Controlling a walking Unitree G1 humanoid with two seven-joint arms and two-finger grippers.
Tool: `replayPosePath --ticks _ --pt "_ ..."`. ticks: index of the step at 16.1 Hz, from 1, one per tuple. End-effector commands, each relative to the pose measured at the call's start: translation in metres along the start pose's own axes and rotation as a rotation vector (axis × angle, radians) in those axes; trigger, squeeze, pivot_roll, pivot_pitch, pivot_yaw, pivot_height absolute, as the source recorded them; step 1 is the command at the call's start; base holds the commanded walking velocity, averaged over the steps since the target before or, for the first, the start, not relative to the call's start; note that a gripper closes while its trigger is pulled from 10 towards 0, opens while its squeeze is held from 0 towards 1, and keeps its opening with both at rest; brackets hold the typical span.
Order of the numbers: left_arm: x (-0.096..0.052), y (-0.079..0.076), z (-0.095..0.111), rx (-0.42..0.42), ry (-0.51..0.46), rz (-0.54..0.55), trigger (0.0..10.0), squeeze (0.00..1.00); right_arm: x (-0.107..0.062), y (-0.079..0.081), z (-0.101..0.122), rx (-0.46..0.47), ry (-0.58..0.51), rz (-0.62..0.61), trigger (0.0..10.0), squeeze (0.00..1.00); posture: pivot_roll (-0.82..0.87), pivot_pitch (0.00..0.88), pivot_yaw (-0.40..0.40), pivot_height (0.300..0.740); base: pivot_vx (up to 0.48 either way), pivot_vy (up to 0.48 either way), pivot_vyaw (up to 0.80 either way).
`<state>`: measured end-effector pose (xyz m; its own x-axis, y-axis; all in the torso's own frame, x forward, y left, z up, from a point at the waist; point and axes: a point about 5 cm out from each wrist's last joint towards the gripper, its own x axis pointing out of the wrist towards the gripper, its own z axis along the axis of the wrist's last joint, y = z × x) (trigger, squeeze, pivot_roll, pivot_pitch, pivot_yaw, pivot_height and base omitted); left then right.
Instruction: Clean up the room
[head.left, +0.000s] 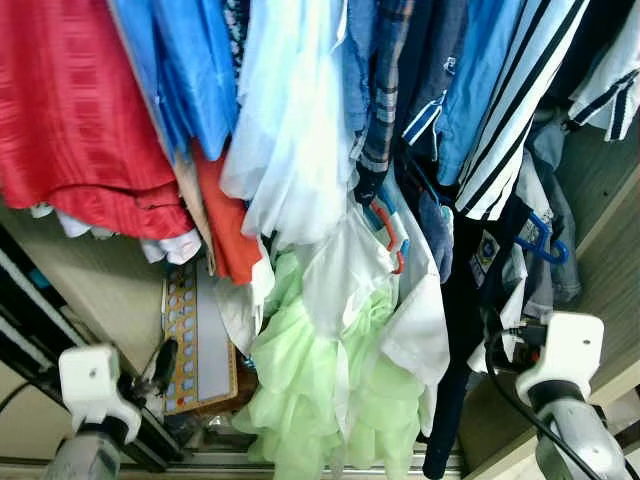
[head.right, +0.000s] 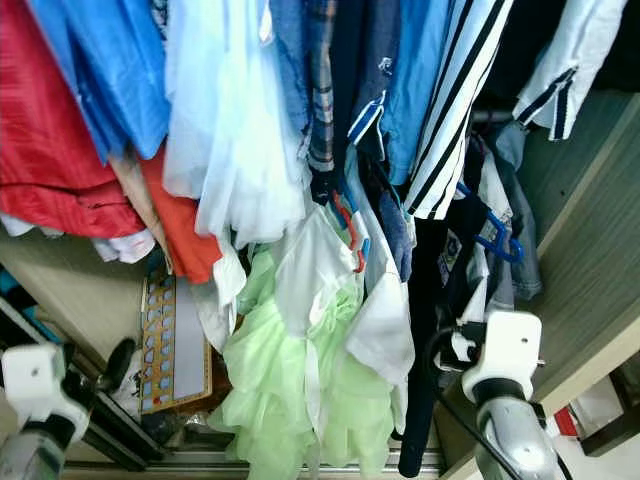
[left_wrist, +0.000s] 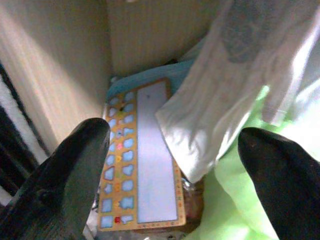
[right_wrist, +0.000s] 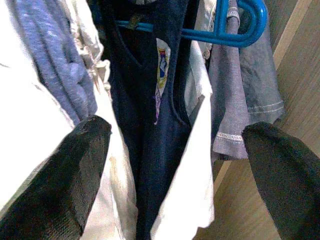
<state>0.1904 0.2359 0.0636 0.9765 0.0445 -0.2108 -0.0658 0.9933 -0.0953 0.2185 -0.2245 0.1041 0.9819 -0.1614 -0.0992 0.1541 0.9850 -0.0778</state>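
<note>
2 grippers sit low before a packed wardrobe. In the left eye view, hanging clothes (head.left: 300, 130) crowd from 9 to 3 o'clock, a pale green dress (head.left: 320, 390) droops at 6, and a puzzle board (head.left: 198, 335) leans at 7.

The right eye view adds a blue hanger (head.right: 497, 238) at 3 o'clock, beside the wooden side wall (head.right: 590, 260).

In the left wrist view, the left gripper (left_wrist: 175, 175) is spread wide, holding nothing, aimed at the board and a white garment (left_wrist: 225, 105).

In the right wrist view, the right gripper (right_wrist: 180, 175) is likewise spread and empty, facing a navy vest (right_wrist: 150, 115) that the head views also show.

Reaching deeper could snag fabric and drag garments off their hangers.
</note>
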Motion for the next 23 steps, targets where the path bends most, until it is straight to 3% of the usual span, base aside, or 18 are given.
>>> replayPosePath --ticks 1,7,10,12,23 --pt "0.001 -0.006 0.008 0.028 -0.04 -0.033 10.0 0.0 0.0 0.006 0.008 -0.026 -0.035 0.043 10.0 0.0 0.0 0.024 0.012 0.74 0.0 0.0 0.0" --pt "-0.002 -0.011 0.008 0.038 -0.066 -0.025 10.0 0.0 0.019 0.011 0.017 -0.052 -0.058 0.064 10.0 0.0 0.02 0.027 -0.013 0.74 0.0 0.0 0.0" --pt "-0.004 -0.008 0.011 0.022 -0.082 -0.005 10.0 0.0 0.019 0.02 0.016 -0.083 -0.06 0.088 10.0 0.0 0.02 0.033 -0.012 0.74 0.0 0.0 0.53" --pt "-0.001 -0.014 0.014 0.003 -0.091 -0.058 10.0 0.0 0.015 0.028 0.018 -0.089 -0.073 0.12 10.0 0.0 0.01 0.041 -0.007 0.74 0.0 0.0 0.8" --pt "0.007 -0.022 0.016 0.019 -0.094 -0.101 10.0 0.0 0.005 0.03 0.018 -0.11 -0.082 0.137 10.0 0.0 0.01 0.053 0.003 0.74 0.0 0.0 0.74"
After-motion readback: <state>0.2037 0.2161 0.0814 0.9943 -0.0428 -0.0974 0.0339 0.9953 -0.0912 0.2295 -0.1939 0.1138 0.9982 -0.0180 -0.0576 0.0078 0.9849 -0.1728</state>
